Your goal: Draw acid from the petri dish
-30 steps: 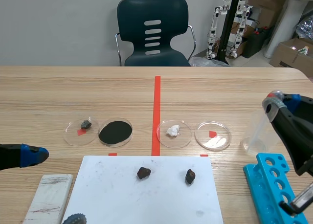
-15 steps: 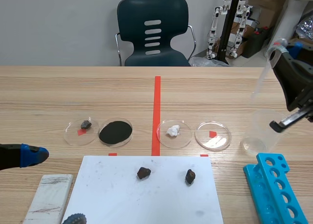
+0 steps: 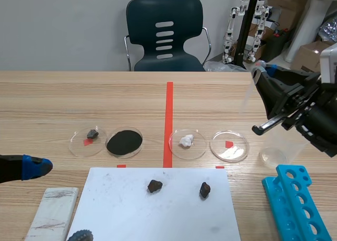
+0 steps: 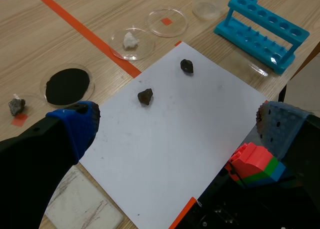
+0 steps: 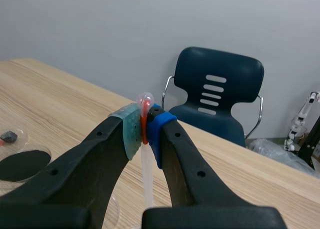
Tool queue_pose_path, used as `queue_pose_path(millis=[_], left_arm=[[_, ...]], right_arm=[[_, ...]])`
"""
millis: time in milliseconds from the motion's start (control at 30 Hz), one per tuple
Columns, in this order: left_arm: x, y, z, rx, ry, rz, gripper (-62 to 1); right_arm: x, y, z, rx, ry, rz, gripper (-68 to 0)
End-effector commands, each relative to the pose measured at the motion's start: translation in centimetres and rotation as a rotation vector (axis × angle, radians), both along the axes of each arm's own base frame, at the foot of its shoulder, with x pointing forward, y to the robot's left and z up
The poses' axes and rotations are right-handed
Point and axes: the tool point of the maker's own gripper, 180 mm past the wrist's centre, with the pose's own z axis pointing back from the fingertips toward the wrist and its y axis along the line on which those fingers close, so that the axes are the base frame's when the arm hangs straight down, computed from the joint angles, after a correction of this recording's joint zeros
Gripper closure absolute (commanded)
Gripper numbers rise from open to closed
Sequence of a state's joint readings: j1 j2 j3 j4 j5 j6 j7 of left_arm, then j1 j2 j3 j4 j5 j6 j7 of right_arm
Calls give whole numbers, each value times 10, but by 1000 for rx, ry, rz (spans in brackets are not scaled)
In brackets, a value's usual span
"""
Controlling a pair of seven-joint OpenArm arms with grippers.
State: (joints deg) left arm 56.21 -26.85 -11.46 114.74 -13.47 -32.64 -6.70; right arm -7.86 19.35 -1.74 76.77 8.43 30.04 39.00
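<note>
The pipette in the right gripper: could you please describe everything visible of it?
The pipette is a thin, translucent plastic dropper. Its bulb, showing an orange-red tint, is pinched between the right gripper's grey-green and blue pads, and its pale stem runs down from them between the fingers. Only the pads touch it; any liquid inside cannot be told.

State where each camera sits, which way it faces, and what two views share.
Scene view: between the arms, facing across the table to the chair; left tool low, right tool raised.
Left wrist view: on the left arm, looking forward and down at the white sheet and petri dishes, between its own open fingers.
Right wrist view: on the raised right arm, facing nearly level toward the chair; its own fingers shut on the pipette.
Shared: scene and right wrist both show the chair.
</note>
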Motion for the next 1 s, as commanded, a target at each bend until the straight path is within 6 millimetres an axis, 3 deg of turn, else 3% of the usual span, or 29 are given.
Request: queue_pose_path(millis=[0, 633, 967], left_arm=[[2, -1, 6, -21, -14, 6, -623], [2, -1, 5, -21, -14, 6, -623], [2, -1, 6, -21, -14, 6, -623]], right_arm=[[5, -1, 10, 17, -37, 2, -11], [18, 1, -37, 32, 36, -5, -11], [17, 5, -52, 41, 73, -9, -11]])
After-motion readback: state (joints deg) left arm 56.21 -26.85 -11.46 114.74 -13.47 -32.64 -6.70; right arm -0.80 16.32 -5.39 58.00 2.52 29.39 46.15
